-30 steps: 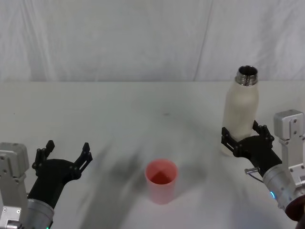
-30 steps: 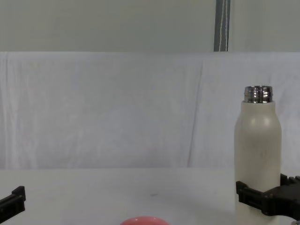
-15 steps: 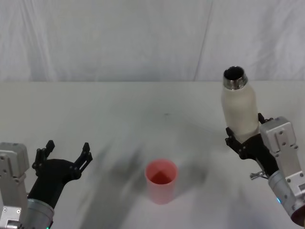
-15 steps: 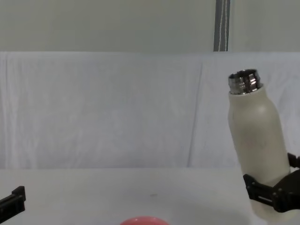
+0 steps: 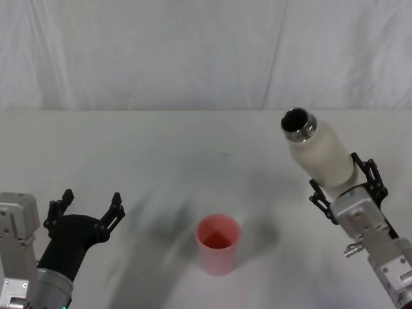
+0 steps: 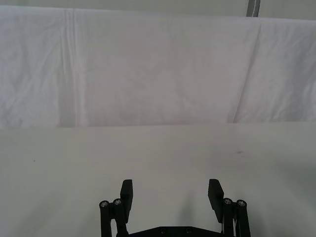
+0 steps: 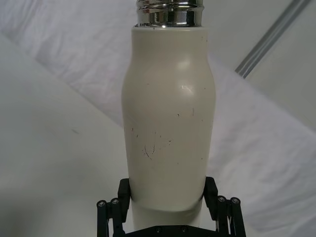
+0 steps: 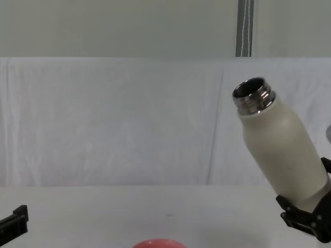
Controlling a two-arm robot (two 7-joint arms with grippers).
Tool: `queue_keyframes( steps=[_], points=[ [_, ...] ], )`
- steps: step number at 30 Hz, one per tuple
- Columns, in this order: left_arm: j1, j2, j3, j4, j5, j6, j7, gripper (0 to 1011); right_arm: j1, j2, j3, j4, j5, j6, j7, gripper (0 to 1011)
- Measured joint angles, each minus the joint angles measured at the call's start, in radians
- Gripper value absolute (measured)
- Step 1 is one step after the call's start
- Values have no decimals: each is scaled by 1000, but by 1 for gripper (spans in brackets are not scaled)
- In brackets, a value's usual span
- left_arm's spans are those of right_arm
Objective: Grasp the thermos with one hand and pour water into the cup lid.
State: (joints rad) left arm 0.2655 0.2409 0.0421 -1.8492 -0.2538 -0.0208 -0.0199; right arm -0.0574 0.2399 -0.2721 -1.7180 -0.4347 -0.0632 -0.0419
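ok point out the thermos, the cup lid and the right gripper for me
thermos (image 5: 322, 156), head view, middle of its cream body
cup lid (image 5: 217, 245), head view, pink outer wall facing the camera
right gripper (image 7: 168, 210), right wrist view, between its fingertips at the thermos base

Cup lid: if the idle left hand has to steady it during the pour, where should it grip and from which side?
Probably the cup lid's outer wall below the rim, approached level from the robot's left, where the open left hand waits. It stands upright, mouth up, so gripping the side keeps the opening clear for the thermos tilted in the right hand.
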Motion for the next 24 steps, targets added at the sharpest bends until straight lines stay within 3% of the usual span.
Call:
queue_keyframes(
  steps=[17, 24],
  points=[
    [0, 0, 0, 0, 0, 0, 0, 1001, -25, 41, -36, 51, -316, -55, -168, 935],
    [0, 0, 0, 0, 0, 0, 0, 1001, -17, 55, -53, 71, -377, -60, -209, 935]
  ],
)
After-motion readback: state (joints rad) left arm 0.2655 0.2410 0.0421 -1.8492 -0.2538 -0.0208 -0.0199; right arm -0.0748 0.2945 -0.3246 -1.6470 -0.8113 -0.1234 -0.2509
